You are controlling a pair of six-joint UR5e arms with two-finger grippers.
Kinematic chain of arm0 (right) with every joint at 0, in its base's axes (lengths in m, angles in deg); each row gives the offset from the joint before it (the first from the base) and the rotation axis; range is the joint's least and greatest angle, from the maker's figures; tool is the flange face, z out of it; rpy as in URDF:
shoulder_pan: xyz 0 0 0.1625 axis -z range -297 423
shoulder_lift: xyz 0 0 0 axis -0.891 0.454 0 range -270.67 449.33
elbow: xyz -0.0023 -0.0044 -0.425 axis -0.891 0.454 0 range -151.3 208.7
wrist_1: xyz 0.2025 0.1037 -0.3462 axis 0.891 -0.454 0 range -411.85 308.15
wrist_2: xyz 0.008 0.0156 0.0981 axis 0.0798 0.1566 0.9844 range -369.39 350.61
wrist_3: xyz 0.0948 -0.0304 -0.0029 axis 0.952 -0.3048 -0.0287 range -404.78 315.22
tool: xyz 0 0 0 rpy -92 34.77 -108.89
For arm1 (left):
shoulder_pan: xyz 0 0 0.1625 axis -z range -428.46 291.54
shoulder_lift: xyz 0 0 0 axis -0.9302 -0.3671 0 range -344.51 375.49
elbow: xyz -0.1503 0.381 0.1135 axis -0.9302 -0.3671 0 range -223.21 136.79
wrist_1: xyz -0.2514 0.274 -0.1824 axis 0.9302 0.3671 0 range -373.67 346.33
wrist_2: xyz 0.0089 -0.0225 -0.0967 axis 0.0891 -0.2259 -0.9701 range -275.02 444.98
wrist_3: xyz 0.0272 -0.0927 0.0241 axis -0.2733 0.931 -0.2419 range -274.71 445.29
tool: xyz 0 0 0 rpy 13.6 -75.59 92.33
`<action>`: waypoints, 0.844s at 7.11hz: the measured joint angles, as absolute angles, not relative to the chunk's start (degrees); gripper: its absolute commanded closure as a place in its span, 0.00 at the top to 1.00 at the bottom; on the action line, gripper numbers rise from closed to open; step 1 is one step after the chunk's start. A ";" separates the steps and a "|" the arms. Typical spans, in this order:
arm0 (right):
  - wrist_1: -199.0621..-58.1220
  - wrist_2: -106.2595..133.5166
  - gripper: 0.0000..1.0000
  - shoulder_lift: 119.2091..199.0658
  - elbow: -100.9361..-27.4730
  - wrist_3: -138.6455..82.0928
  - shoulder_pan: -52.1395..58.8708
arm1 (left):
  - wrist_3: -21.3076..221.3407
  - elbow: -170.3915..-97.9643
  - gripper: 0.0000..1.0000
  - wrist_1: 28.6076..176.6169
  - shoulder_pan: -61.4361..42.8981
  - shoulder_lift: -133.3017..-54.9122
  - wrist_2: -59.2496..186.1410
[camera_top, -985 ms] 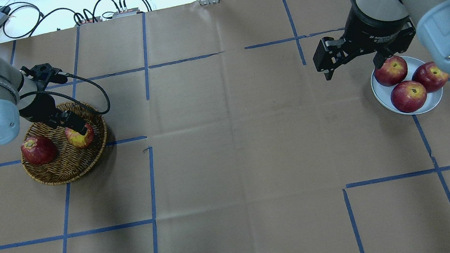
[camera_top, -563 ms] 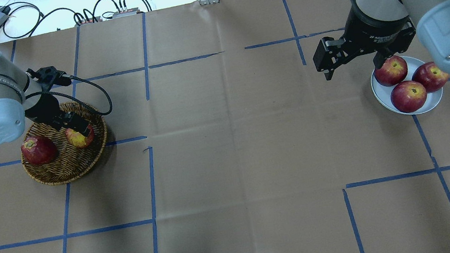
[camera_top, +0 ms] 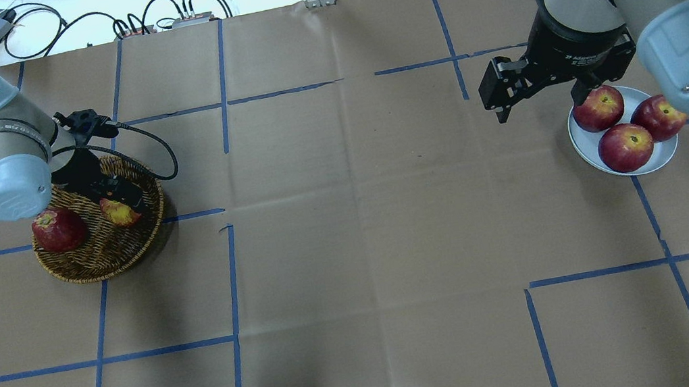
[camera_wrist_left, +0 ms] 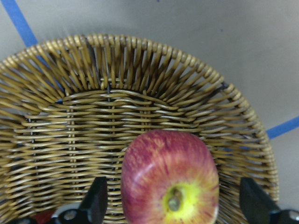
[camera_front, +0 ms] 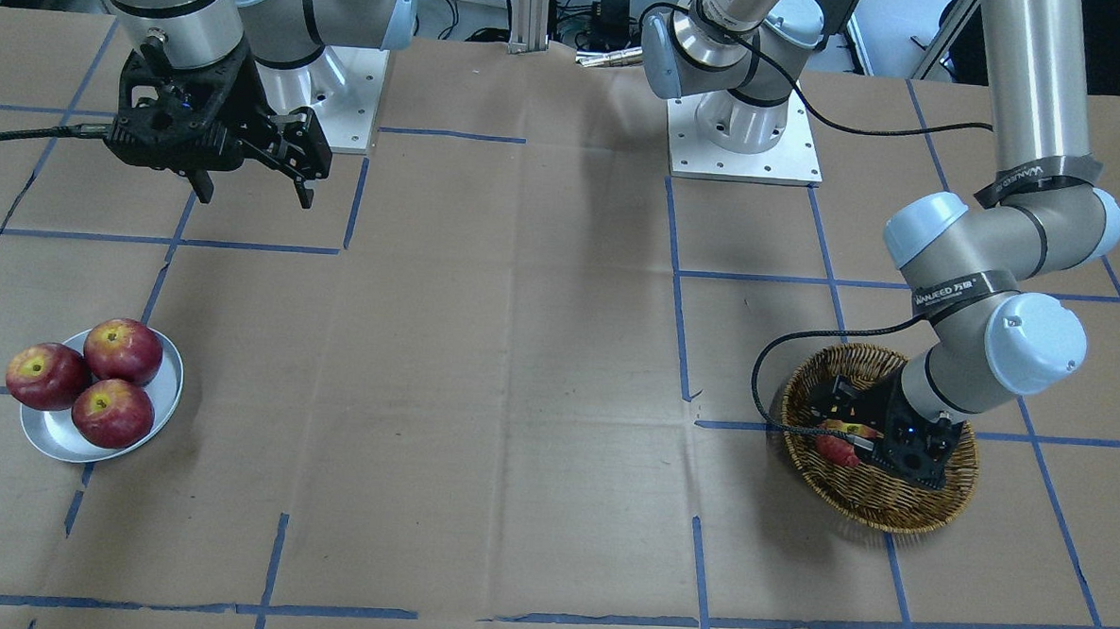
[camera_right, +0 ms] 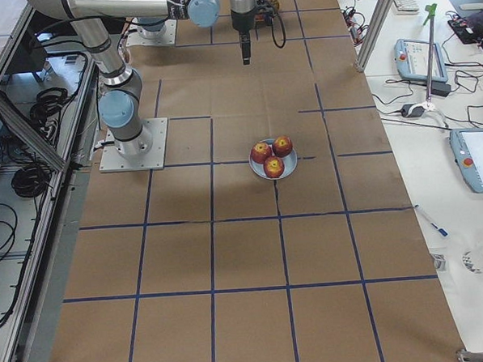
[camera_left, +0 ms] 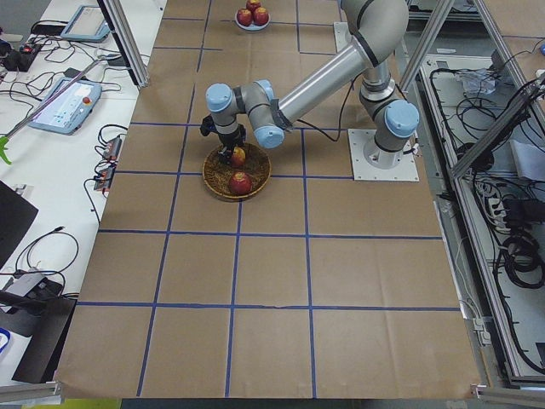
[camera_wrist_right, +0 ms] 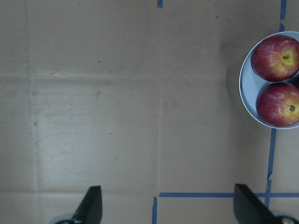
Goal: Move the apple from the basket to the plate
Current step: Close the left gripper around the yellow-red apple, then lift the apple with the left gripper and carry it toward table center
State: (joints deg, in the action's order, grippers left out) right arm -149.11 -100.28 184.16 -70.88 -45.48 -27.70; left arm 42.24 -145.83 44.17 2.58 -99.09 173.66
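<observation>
The apple (camera_wrist_left: 170, 186), red with a broad yellow patch at its stem, lies in the wicker basket (camera_top: 97, 263) at the table's left. It also shows in the overhead view (camera_top: 117, 214). My left gripper (camera_top: 124, 198) is down in the basket, open, with one finger on each side of the apple; the left wrist view (camera_wrist_left: 172, 207) shows a gap on both sides. The silver plate (camera_top: 662, 160) sits at the far right. My right gripper (camera_top: 540, 106) hangs open and empty above the table just left of the plate.
A darker all-red apple (camera_top: 57, 229) lies in the basket's left part. Three deep-red apples (camera_top: 626, 146) fill most of the plate. Blue tape lines grid the brown paper table cover. Cables lie beyond the far edge.
My left gripper has dropped lower into the basket, and its fingers now straddle the apple. The apples and the right arm have not moved.
</observation>
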 measured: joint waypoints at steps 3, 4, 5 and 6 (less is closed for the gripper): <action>-149.06 -100.27 1.00 184.16 -70.88 -45.48 -27.71 | 42.30 -146.00 0.54 43.80 2.57 -99.99 173.66; -149.05 -100.27 1.00 184.16 -70.88 -45.48 -27.71 | 42.31 -146.25 0.51 43.81 2.60 -99.93 173.68; -149.05 -100.27 1.00 184.16 -70.88 -45.48 -27.70 | 42.41 -146.24 0.42 44.01 2.70 -99.63 173.76; -149.07 -100.29 1.00 184.16 -70.88 -45.48 -27.69 | 43.47 -145.81 0.42 44.41 3.06 -98.69 173.79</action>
State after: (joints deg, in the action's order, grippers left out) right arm -149.07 -100.29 184.16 -70.88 -45.48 -27.69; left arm 43.47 -145.81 44.41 3.06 -98.69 173.79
